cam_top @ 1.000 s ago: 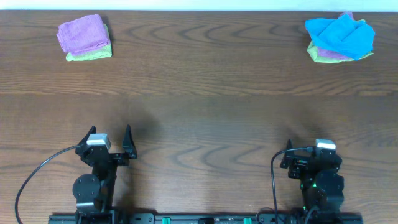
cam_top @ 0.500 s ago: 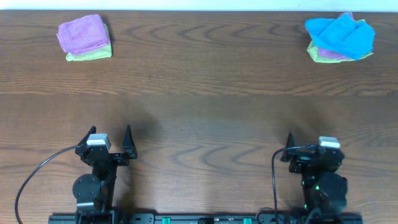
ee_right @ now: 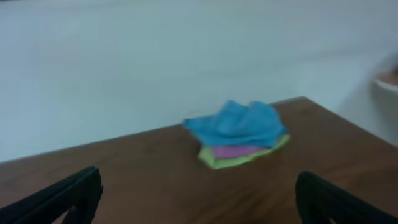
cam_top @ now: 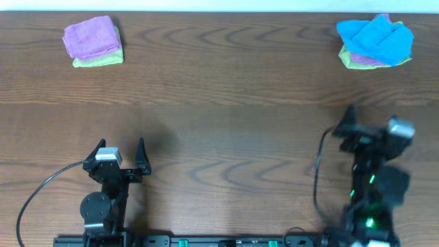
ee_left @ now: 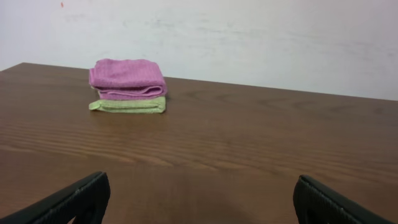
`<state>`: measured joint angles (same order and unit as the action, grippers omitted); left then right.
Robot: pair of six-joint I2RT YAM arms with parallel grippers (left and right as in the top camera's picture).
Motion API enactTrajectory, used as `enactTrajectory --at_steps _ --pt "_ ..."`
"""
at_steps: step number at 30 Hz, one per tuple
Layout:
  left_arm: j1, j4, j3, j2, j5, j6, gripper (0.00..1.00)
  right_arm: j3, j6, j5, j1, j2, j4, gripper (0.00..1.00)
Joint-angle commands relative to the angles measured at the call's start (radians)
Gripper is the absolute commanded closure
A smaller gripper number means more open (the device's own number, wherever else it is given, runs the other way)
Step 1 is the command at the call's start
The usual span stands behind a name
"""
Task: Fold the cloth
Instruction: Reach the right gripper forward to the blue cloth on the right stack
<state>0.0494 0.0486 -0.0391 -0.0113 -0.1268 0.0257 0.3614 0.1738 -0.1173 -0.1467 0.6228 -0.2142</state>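
The cloth [cam_top: 374, 36] is sky-blue and lies crumpled on top of a purple and a lime-green cloth at the far right corner of the table. In the right wrist view the cloth [ee_right: 235, 124] sits ahead, blurred, a little right of centre. My right gripper [cam_top: 371, 121] is open and empty, raised above the table well short of the cloth; its fingers [ee_right: 69, 194] stand wide apart. My left gripper [cam_top: 122, 145] rests near the front left, open and empty, with both fingers [ee_left: 76, 200] spread over bare wood.
A folded purple cloth [cam_top: 90, 36] lies on a folded lime-green cloth [cam_top: 97, 60] at the far left corner, also ahead in the left wrist view as the purple cloth [ee_left: 127, 76]. Under the blue one lie a purple cloth [ee_right: 236, 150] and a green cloth [ee_right: 214, 159]. A pale wall runs behind the table's far edge.
My right arm has lifted from its rest near the front edge and moved forward toward the far right corner, still open. The left arm and the cloths have not moved.
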Motion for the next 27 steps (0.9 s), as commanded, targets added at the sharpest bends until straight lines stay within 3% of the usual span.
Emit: enactTrajectory --at_steps 1,12,27 --pt "-0.004 0.017 0.034 0.008 0.003 -0.011 0.05 0.165 0.066 0.078 -0.074 0.197 -0.002 0.01" --pt "-0.004 0.017 0.034 0.008 0.003 -0.011 0.05 0.722 0.124 0.256 -0.260 0.881 0.140 0.01" --pt "-0.004 0.017 0.034 0.008 0.003 -0.011 0.05 1.391 0.200 0.471 -0.402 1.542 0.340 0.10"
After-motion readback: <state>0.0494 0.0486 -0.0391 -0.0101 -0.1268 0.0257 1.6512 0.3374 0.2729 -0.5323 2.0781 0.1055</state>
